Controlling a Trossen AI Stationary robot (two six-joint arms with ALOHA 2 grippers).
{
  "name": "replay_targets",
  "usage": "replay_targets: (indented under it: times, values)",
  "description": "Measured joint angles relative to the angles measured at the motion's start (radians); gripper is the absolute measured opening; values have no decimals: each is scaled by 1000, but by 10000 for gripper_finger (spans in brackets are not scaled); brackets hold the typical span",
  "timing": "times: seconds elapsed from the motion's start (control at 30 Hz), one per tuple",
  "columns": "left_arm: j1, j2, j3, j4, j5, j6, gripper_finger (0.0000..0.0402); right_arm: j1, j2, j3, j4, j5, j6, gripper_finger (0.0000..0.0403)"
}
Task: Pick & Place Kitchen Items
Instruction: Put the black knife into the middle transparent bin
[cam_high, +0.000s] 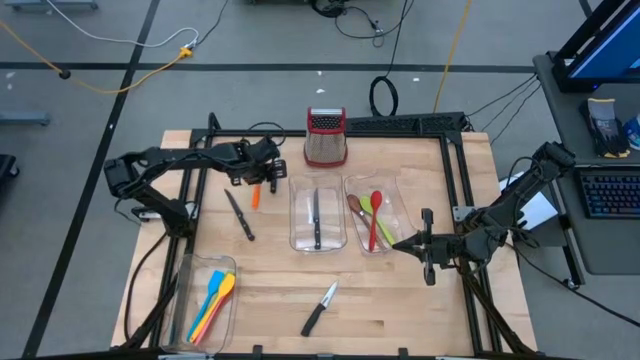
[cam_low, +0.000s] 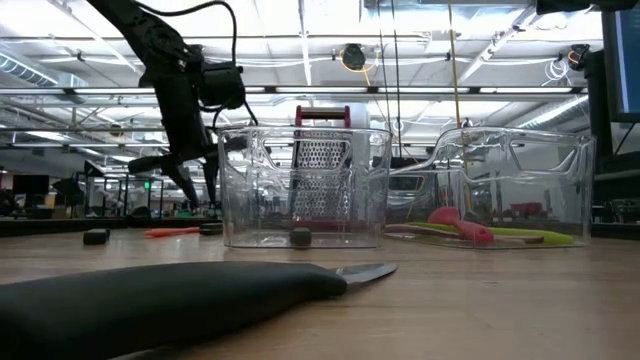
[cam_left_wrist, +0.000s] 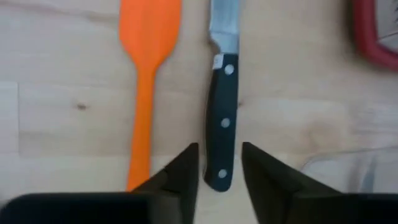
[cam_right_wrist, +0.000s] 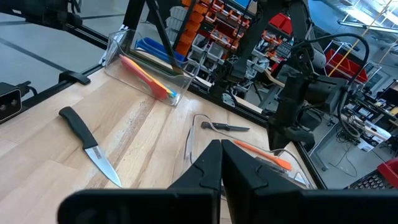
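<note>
My left gripper (cam_left_wrist: 221, 176) is open at the table's far left, pointing down; its fingers stand on either side of the handle end of a black-handled steel knife (cam_left_wrist: 224, 106) that lies flat on the table, with a gap on each side. An orange spatula (cam_left_wrist: 148, 68) lies beside that knife and also shows in the high view (cam_high: 256, 196). In the low view my left gripper (cam_low: 190, 185) hangs just above the table. My right gripper (cam_high: 405, 243) is shut and empty, hovering by the near corner of the right tray.
A second knife (cam_high: 240, 216) lies left of the middle tray (cam_high: 300, 236), which holds a knife. The right tray (cam_high: 398, 210) holds red, green and brown spoons. A front-left tray (cam_high: 180, 300) holds several coloured utensils. A third knife (cam_high: 320, 309) lies near the front. The grater (cam_high: 326, 138) stands at the far edge.
</note>
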Motion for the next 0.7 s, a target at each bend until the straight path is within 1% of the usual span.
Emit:
replay_targets:
  times: [0.13,0.27,0.37,0.43,0.57,0.7]
  values:
    - [1,-1,0,29,-13,18,179,0,0,0,0,0,1,0]
    - [1,5,0,32,-16,19,216,0,0,0,12,0,1,0]
    - [1,18,0,27,-18,9,228,0,0,0,15,1,1,0]
    - [1,37,1,57,-19,8,229,0,0,0,15,0,1,0]
    - [1,82,0,94,12,-11,230,0,0,0,15,0,5,0]
    - [7,137,3,124,67,-20,230,0,0,0,17,0,13,0]
